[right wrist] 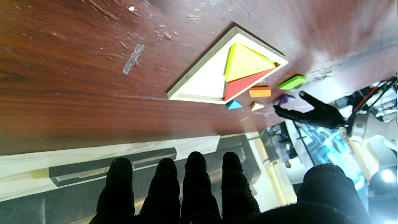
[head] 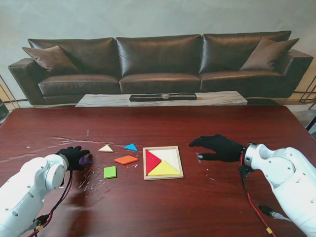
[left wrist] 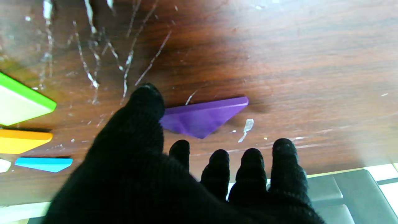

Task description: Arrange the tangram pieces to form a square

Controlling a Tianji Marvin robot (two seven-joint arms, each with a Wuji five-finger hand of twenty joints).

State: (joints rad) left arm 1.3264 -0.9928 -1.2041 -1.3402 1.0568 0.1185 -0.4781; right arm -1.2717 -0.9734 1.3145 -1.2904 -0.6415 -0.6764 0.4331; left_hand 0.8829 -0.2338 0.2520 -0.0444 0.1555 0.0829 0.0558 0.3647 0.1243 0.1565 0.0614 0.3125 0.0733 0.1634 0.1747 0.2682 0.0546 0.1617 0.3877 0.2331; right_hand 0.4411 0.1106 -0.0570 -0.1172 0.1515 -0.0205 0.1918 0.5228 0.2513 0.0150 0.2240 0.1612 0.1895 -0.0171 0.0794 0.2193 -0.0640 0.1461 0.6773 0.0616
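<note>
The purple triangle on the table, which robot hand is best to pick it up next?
Probably the left hand. Its thumb is already at the purple triangle, fingers spread around it. The right hand hovers open to the right of the wooden tray.

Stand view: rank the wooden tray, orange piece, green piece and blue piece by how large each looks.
1. Wooden tray, clearly largest.
2. Orange piece and green piece: too alike to separate.
3. Blue piece, smallest, though it lies slightly farther from me.
</note>
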